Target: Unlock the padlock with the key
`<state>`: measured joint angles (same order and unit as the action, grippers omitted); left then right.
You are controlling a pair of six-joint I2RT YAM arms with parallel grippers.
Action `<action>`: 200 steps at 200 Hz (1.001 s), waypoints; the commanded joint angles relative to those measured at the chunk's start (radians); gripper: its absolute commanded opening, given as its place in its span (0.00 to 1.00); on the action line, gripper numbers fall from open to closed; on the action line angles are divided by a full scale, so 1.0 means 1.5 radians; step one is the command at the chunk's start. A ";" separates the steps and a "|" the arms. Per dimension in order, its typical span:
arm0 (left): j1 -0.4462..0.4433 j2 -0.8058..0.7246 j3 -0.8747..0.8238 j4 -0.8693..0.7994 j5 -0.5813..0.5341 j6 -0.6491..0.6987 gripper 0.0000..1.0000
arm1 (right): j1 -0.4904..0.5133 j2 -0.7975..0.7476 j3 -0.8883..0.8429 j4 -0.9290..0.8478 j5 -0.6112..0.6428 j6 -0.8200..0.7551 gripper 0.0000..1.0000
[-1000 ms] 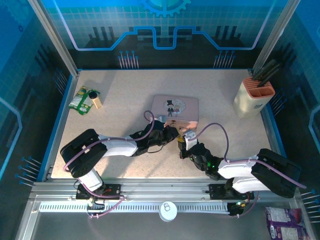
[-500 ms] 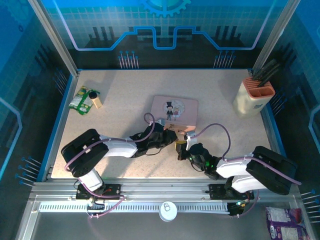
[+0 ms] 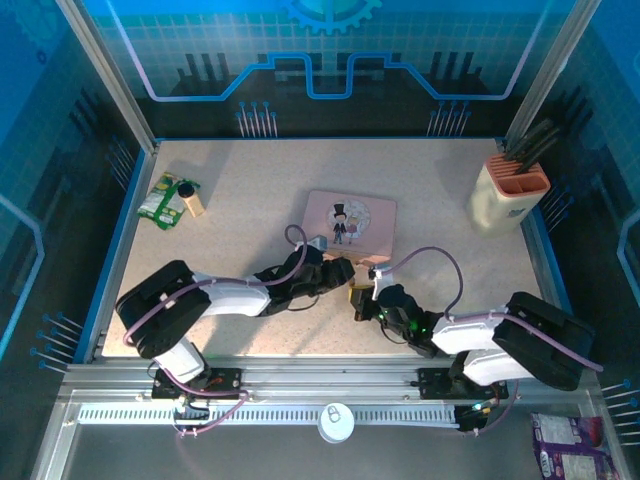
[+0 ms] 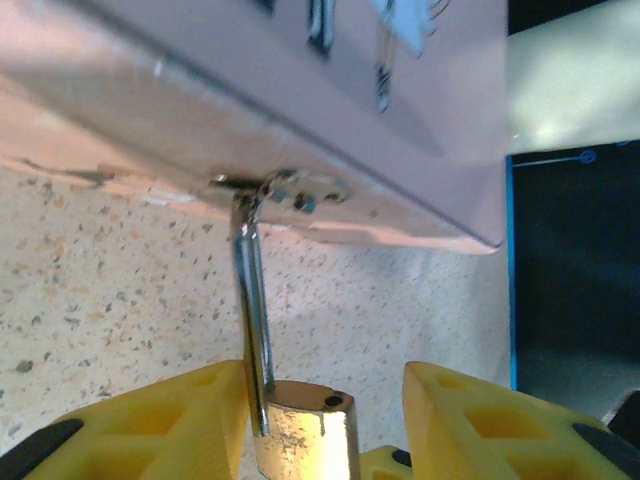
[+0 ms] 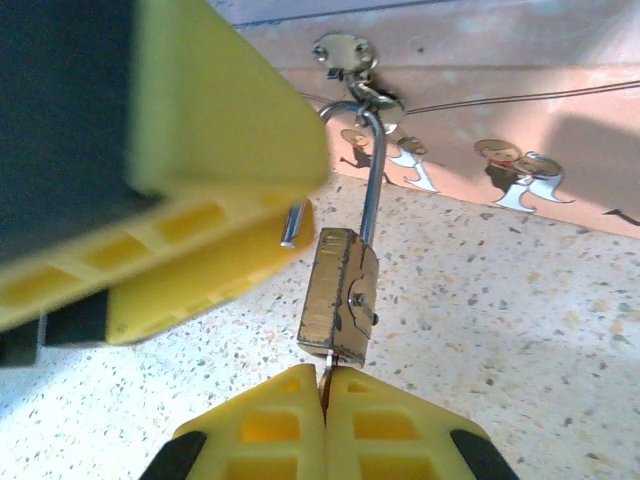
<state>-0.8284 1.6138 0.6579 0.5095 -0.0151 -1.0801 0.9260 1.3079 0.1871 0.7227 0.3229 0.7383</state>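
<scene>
The small brass padlock [image 5: 338,300] is hooked by its thin silvery shackle [image 5: 372,170] through a small metal hasp [image 5: 345,55]. The hasp sits on the near side of the pink rectangular tin [image 3: 350,220] with a cartoon couple on its lid, at the middle of the speckled beige bench [image 3: 250,170]. In the right wrist view the shackle's short leg ends just left of the padlock's body, outside it.

The tiny dark metal key [image 5: 326,370] meets the underside of that body, and only a sliver of it shows. The right gripper [image 5: 325,385], just near and right of the padlock, has its yellow jaws pressed together on the key. The left gripper [image 4: 325,400] reaches in from the left. Its jaws stand apart, one on each side of the padlock's body, with a clear gap between the body and one of them.

At the far right of the bench stands a cream holder with an orange top [image 3: 508,195], dark handles sticking out of it. At the far left lie a green packet [image 3: 158,197] and, just beside it, a small black-capped bottle [image 3: 191,200].
</scene>
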 commanded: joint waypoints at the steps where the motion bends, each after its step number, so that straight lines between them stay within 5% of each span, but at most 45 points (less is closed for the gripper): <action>1: 0.010 -0.024 -0.005 -0.019 -0.013 0.032 0.47 | -0.025 -0.020 -0.005 -0.026 -0.017 0.025 0.00; 101: 0.039 -0.093 -0.002 -0.138 -0.047 0.131 0.54 | -0.075 0.018 0.045 -0.079 -0.111 0.090 0.00; 156: 0.078 -0.155 -0.017 -0.193 -0.049 0.196 0.59 | -0.092 0.142 0.048 0.030 -0.118 0.160 0.00; 200: 0.115 -0.191 -0.014 -0.248 -0.050 0.253 0.63 | -0.096 0.184 0.058 0.078 -0.120 0.150 0.18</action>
<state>-0.6827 1.3682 0.6434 0.2146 -0.0753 -0.7849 0.8028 1.5417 0.2550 0.7776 0.1230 0.9451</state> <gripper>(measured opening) 0.620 0.134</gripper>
